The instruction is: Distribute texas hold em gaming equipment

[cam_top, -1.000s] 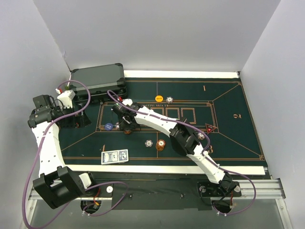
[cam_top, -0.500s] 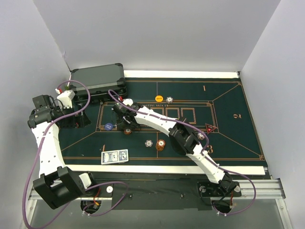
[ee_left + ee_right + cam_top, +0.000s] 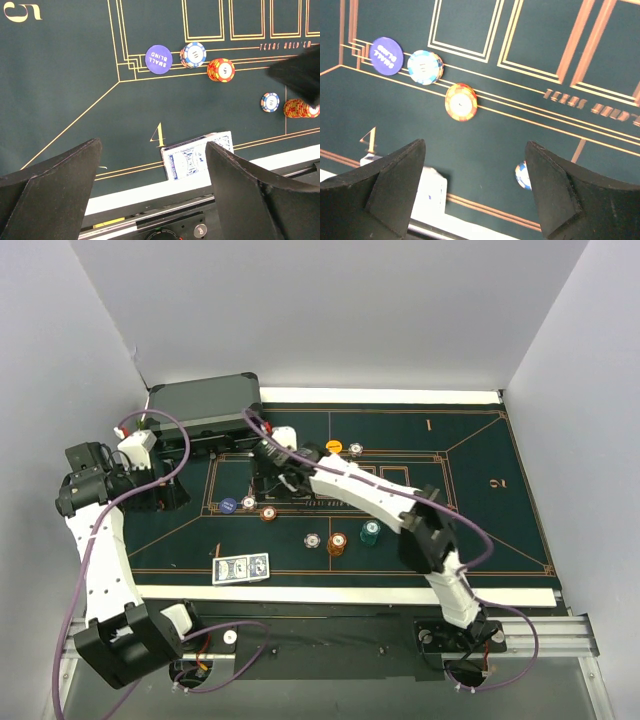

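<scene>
- The right gripper (image 3: 476, 145) has its fingers apart with nothing between them, above the green felt mat (image 3: 520, 125).
- In the right wrist view, the orange-and-red chip stack (image 3: 461, 102) lies on the mat at 12 o'clock of the gap, clear of both fingers.
- A blue-and-white chip (image 3: 424, 67) sits at 10 o'clock of that stack. The blue "small blind" button (image 3: 386, 55) is just beside it, further toward 10 o'clock.
- A second striped chip (image 3: 522, 175) lies at the right of the gap, partly hidden by the finger on that side.
- The left gripper (image 3: 153, 145) has its fingers wide apart and holds nothing.
- The card deck (image 3: 197, 155), blue backs up, lies on the mat toward the right of that gap, by the mat's near edge.
- In the top view, the teal stack (image 3: 371, 532) and the orange stack (image 3: 337, 543) lie at 4 o'clock of the right gripper, well apart from it.
- The dark case (image 3: 205, 410) lies at 11 o'clock.
</scene>
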You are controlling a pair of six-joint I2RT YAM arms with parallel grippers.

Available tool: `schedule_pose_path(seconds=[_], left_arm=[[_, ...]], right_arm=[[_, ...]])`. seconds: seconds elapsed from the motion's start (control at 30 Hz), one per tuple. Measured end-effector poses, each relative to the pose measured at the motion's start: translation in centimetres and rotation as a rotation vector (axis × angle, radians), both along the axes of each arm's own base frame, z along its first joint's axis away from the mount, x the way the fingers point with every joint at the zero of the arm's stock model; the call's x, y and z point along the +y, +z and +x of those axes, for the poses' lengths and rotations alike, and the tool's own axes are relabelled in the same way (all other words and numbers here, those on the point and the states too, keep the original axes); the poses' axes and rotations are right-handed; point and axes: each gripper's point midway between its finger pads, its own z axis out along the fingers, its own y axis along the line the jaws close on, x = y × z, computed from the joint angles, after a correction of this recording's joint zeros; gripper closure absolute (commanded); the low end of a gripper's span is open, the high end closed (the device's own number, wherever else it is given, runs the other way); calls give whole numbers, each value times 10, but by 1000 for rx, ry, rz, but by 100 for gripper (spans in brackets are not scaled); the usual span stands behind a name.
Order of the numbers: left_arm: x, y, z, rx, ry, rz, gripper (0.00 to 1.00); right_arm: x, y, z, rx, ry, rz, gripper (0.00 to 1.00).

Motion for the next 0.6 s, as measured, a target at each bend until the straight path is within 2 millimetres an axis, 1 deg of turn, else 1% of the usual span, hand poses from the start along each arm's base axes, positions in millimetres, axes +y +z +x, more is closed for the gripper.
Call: schedule_pose_path(seconds=[0.07,0.13,0.17,0.23,0.3,0.4,0.47,0.53,0.6], left_arm=[[-1,3,-2,-7,0,2,4],[-2,6,-4,-13,-1,3,4],[-3,7,-5,-16,-2,4,4],[-4,9,-7,-19,-2,5,4],[-5,10,-9,-20,-3,3,4],[-7,11,-11,-21,-5,1,4],[-7,10,-11,-19,-5,-1,4],[-7,10,-12,-17,-5,-2,4],[-7,10,-12,-15,-5,-3,4]], right_arm=[[-16,35,-6,-46,-8,29,20],[-32,61,-13,-85,-20,50,17],[-43,71,-18,-101,-27,56,16],[-65,80,-29,-119,-45,48,15],[-86,72,-42,-114,-59,19,15],[-114,42,-61,-74,-74,-55,15],[-131,17,-73,-37,-83,-111,14],[-143,-1,-83,-6,-87,-155,14],[-150,-11,-88,11,-94,-176,14]])
